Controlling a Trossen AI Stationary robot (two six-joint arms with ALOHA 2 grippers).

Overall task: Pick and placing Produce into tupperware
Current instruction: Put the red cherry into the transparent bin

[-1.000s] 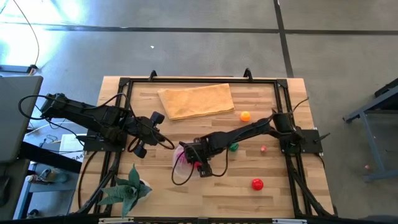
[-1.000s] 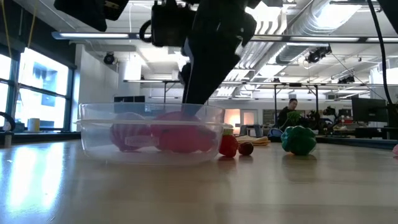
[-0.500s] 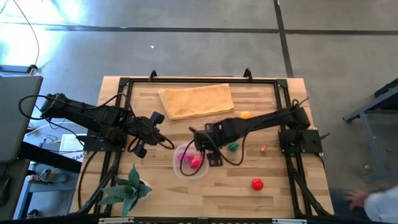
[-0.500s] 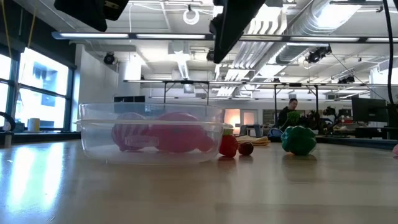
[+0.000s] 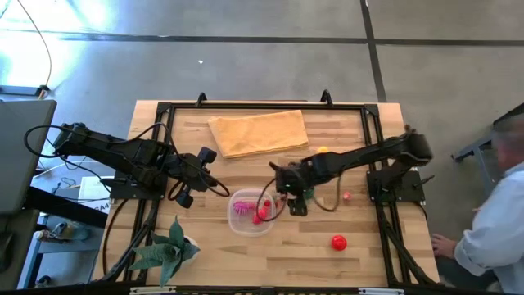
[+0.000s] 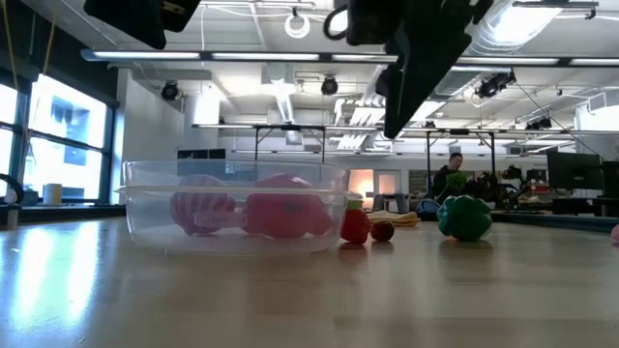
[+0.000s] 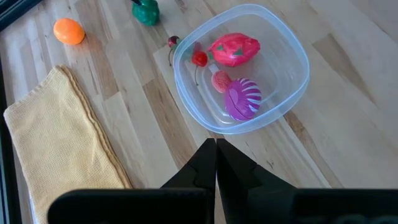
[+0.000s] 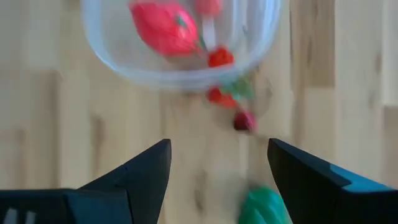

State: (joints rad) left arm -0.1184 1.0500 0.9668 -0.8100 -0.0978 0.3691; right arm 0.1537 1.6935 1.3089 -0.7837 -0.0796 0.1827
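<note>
From above, the right gripper (image 5: 296, 199) is hanging just beside the clear container (image 5: 237, 218), its fingers spread wide and holding nothing. The left gripper (image 5: 214, 185) is waiting nearby with its fingers pressed together.

At table height, pink toy produce (image 6: 280, 215) is lying inside the container.

From the left wrist, an orange toy (image 7: 68, 30) is sitting near a tan cloth (image 7: 50, 149).

From the right wrist, a green toy (image 8: 264, 208) is lying outside the container.

No readable writing is showing.

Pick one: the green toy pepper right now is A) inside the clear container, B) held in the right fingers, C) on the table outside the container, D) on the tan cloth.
C: the green toy pepper sits on the bare wood apart from the clear container, and the right gripper is open and empty.
</note>
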